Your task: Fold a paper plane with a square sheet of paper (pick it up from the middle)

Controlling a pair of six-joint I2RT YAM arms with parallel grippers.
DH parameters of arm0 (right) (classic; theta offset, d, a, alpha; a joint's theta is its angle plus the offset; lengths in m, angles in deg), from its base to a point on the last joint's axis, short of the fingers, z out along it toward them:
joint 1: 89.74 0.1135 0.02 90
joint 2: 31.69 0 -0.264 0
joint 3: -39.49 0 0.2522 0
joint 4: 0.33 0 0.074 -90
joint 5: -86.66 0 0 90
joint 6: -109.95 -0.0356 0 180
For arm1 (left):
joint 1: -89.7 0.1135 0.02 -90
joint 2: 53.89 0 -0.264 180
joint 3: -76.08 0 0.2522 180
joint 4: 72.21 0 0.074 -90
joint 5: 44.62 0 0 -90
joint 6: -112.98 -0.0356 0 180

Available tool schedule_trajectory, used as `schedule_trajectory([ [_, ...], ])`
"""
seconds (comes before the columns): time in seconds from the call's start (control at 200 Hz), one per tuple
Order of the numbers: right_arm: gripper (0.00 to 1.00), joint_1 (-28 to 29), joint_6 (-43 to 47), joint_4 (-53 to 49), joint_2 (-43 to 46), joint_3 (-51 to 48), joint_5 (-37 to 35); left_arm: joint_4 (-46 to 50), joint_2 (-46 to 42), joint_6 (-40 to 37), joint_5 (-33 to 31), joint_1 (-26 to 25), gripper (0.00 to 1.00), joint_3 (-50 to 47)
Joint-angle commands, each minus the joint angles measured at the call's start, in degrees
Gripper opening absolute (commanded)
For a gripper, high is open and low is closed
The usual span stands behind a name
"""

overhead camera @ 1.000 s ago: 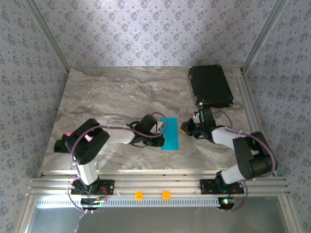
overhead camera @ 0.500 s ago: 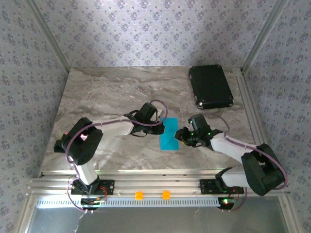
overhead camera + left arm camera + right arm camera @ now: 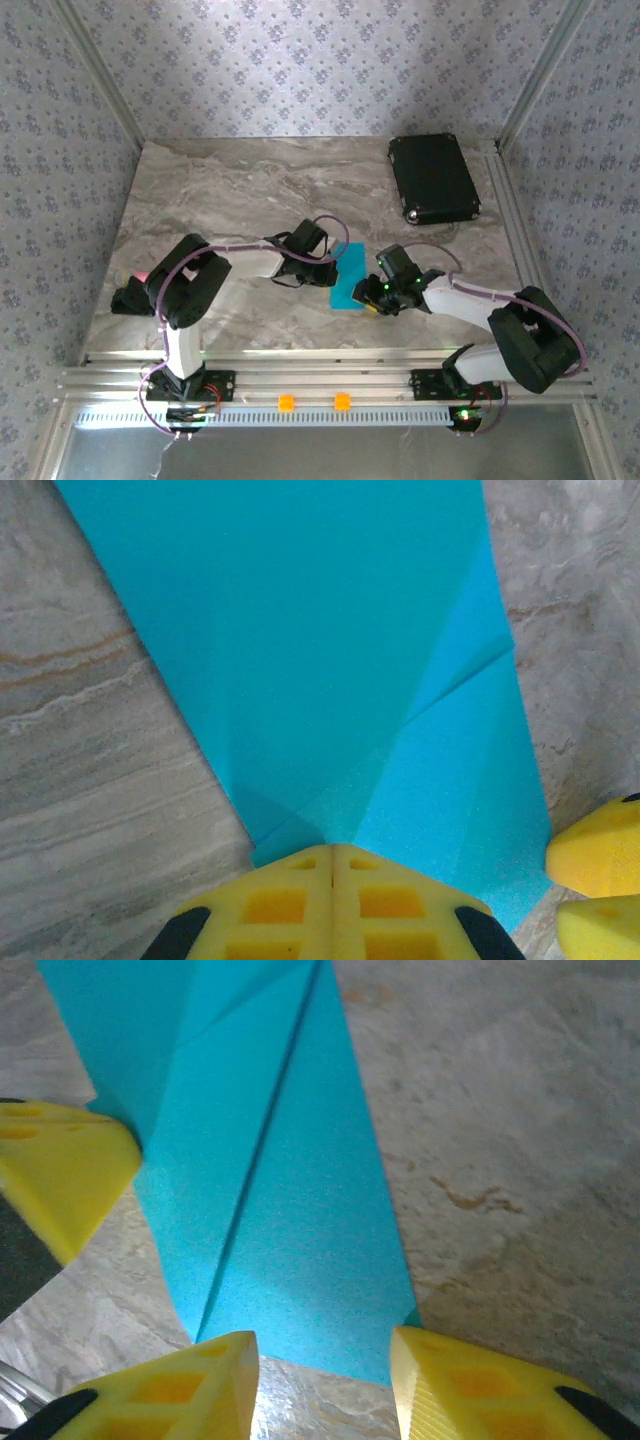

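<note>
The square sheet of paper (image 3: 351, 284), bright cyan, lies on the marble table folded into a narrow strip with slanted creases (image 3: 330, 660) (image 3: 290, 1220). My left gripper (image 3: 336, 268) is shut, its yellow tips (image 3: 333, 852) resting together on the paper's left edge with nothing between them. My right gripper (image 3: 371, 297) is open at the strip's near right end. In the right wrist view its two fingers (image 3: 323, 1362) straddle that end just short of the edge. One left finger (image 3: 60, 1170) shows at the side there.
A black rectangular case (image 3: 432, 178) lies at the back right of the table. Aluminium rails (image 3: 300, 380) run along the near edge with two orange clips (image 3: 286, 402). A small pink object (image 3: 140, 275) sits by the left arm's base.
My right gripper has swung left and nearer, up to the paper's end, and has opened. My left gripper has shifted slightly onto the paper and stays shut.
</note>
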Motion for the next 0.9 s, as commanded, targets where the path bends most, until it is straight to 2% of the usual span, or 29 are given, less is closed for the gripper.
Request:
schedule_trajectory([
  [0.0,0.45,0.50,-1.18,-1.05,-1.15,0.58,-0.96,-0.44,0.42,-0.34,0.91,-0.33,0.03,-1.03],
  [0.31,0.45,-0.25,-0.42,4.28,-3.62,3.20,0.37,-1.25,1.12,0.32,1.00,-0.40,0.02,-2.16],
  [0.38,0.50,-1.10,-0.52,6.65,-2.91,2.90,-0.21,-1.25,1.13,0.41,0.91,-0.40,0.02,-2.37],
  [0.6,0.51,-6.25,2.27,13.91,-6.20,3.31,7.08,-1.37,1.28,0.63,0.85,-0.41,0.01,-2.32],
  [0.895,0.47,-10.71,8.31,15.42,-9.62,4.89,13.31,-1.25,1.57,0.81,0.86,-0.40,0.02,-2.01],
])
